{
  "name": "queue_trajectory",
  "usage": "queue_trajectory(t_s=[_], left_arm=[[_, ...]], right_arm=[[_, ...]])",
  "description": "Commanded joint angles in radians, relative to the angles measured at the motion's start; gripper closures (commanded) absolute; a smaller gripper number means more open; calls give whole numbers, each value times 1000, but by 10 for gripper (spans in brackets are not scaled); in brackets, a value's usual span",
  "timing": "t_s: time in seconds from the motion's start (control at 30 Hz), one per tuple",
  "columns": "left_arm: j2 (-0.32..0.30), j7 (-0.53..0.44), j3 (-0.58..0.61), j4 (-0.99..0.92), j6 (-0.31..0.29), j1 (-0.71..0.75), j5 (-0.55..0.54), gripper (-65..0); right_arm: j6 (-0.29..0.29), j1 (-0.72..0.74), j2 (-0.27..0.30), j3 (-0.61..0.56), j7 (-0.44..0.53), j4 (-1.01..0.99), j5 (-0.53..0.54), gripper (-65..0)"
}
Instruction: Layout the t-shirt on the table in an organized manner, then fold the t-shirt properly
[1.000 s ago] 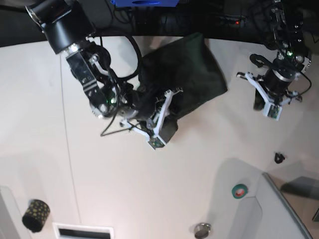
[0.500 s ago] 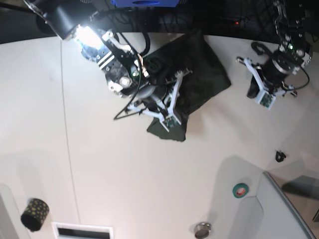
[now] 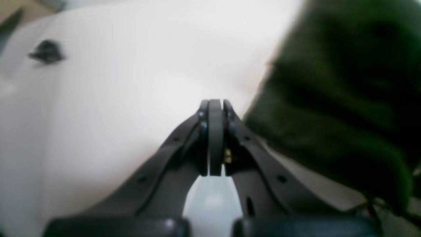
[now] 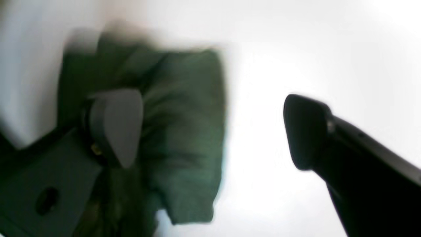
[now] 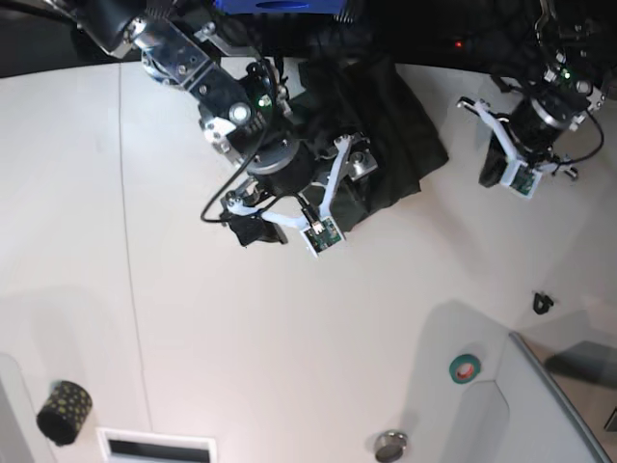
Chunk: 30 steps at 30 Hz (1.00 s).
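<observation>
The dark green t-shirt (image 5: 390,135) lies bunched at the far middle of the white table (image 5: 193,318). My right gripper (image 5: 287,234) hovers over the shirt's near-left edge with its jaws wide open. In the right wrist view, the t-shirt (image 4: 187,131) lies below the right gripper (image 4: 210,131), partly behind the left finger, and nothing is pinched. My left gripper (image 5: 511,181) is shut and empty over bare table, to the right of the shirt. In the left wrist view, the left gripper (image 3: 215,108) has its pads pressed together, with the t-shirt (image 3: 335,105) just to their right.
A small black clip (image 5: 542,304) lies on the table at right. A grey tray (image 5: 549,405) stands at the near right corner, with a green tape roll (image 5: 464,367) and a round metal piece (image 5: 390,446) beside it. A dotted black cylinder (image 5: 66,413) stands near left.
My right gripper has opened and let go of the shirt fold while swinging back toward the far edge. The shirt edge has dropped back. The left gripper shifted slightly farther away.
</observation>
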Motion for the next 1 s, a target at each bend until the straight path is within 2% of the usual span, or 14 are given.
queue_trajectory(t_s=[0.0, 0.03, 0.1, 0.17, 0.23, 0.33, 0.47, 0.53, 0.6, 0.7, 0.8, 0.87, 0.9, 0.97], left_arm=[[5, -78, -20, 24, -8, 35, -13, 0], [10, -106, -21, 24, -10, 55, -21, 0], [-17, -66, -6, 24, -10, -38, -19, 0], [-21, 6, 13, 4, -25, -130, -23, 0], [-23, 19, 19, -10, -53, -153, -24, 0], [-27, 11, -12, 61, -89, -73, -27, 0], [-13, -224, -159, 53, -115, 40, -136, 0], [-43, -204, -185, 46, -115, -21, -170, 0], [-73, -136, -173, 52, -115, -78, -148, 0], [-87, -118, -179, 52, -115, -83, -138, 0], [-92, -146, -279, 72, -115, 80, -184, 0], [-73, -236, -319, 41, -115, 149, -265, 0], [-63, -270, -329, 24, -115, 183, -286, 0], [-72, -276, -317, 7, -115, 175, -248, 0]], right_arm=[[-49, -41, 26, -14, 69, 109, -82, -591], [-82, -52, 64, -17, 79, 152, -142, -590], [-99, 26, 90, -16, 81, 187, -239, -593], [-128, 80, 173, -14, 84, 195, -227, -587], [-191, 53, 236, 32, 118, 195, -227, -587], [-228, -193, 285, 190, 306, 238, -237, -587], [-231, -537, 268, 481, 629, 216, -240, -585], [-211, -580, 233, 668, 777, 216, -204, -593], [-144, -633, 206, 876, 793, 216, -105, -590], [24, -710, 158, 1201, 817, 146, 83, -585], [183, -876, -25, 1526, 935, 95, 225, -572], [294, -905, -152, 1704, 994, -31, 263, -462], [360, -908, -190, 1785, 995, -118, 263, -344], [479, -877, -197, 1844, 966, -227, 261, -33]])
